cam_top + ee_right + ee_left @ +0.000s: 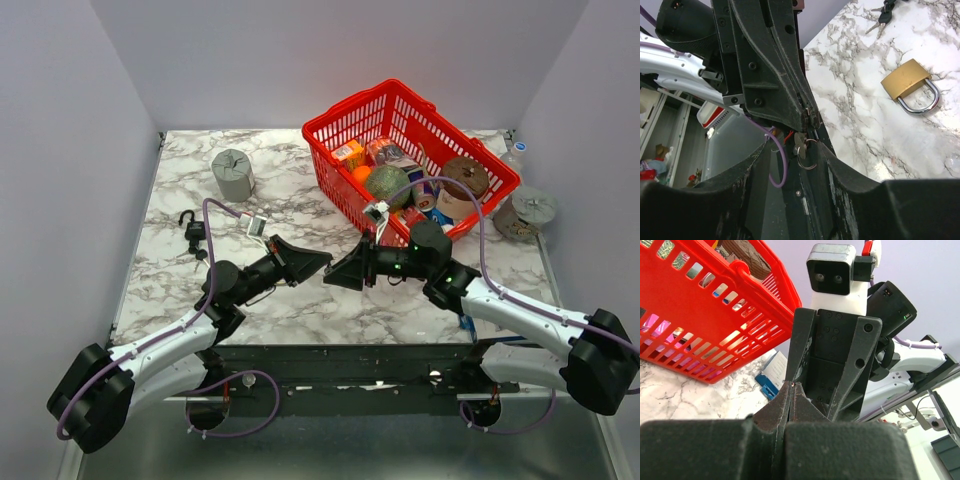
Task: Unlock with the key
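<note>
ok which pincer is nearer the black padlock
left. the left pincer, shut on the key, sits to the right of the black padlock; the right pincer is even farther right, open and facing the left one's tips.

light: bright, even | shadows: soft | top view: sharp | wrist foregrounds: blurred

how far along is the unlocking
Done: a small key is off the table, pinched in the shut left gripper. In hand: the open right gripper flanks it, seemingly a handover. Left: the brass padlock lies on the table, shackle closed, untouched.
</note>
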You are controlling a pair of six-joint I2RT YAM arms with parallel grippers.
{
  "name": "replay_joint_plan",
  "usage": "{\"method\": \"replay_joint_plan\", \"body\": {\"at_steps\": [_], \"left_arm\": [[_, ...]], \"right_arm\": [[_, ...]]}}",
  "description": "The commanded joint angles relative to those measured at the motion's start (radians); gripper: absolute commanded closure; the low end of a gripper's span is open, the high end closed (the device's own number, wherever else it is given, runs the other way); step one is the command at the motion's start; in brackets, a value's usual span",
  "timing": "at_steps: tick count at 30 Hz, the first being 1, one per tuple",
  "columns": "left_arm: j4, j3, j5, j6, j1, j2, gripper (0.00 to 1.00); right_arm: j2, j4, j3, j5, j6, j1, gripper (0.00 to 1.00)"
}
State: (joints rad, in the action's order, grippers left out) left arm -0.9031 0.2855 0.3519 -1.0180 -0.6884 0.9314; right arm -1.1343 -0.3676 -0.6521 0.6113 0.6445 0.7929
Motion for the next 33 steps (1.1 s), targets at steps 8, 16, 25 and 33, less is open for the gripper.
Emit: {"method": "replay_joint_plan", "body": {"at_steps": [8,16,25,33], "left_arm": [[-0.097,-0.008,-0.008,0.009,0.004,0.003,1.00],[-0.089,-0.005,0.027,0.022,0.004,0.004,1.00],[-0.080,-0.011,0.033,0.029,0.004,-0.009,1.00],[-0.040,-0.011,0.030,0.047,0.009,-0.029,1.00]], "right_arm": [[-0.018,-0.013,0.000,-0.025,-0.023,0.011,0.59],[-0.016,-0.014,0.011,-0.036,-0.026,0.011,0.66],[-0.007,-0.002,0.012,-0.047,-0.037,0.011,0.86],[-0.004,-0.008,0.022,-0.050,-0.031,0.009,0.99]]}}
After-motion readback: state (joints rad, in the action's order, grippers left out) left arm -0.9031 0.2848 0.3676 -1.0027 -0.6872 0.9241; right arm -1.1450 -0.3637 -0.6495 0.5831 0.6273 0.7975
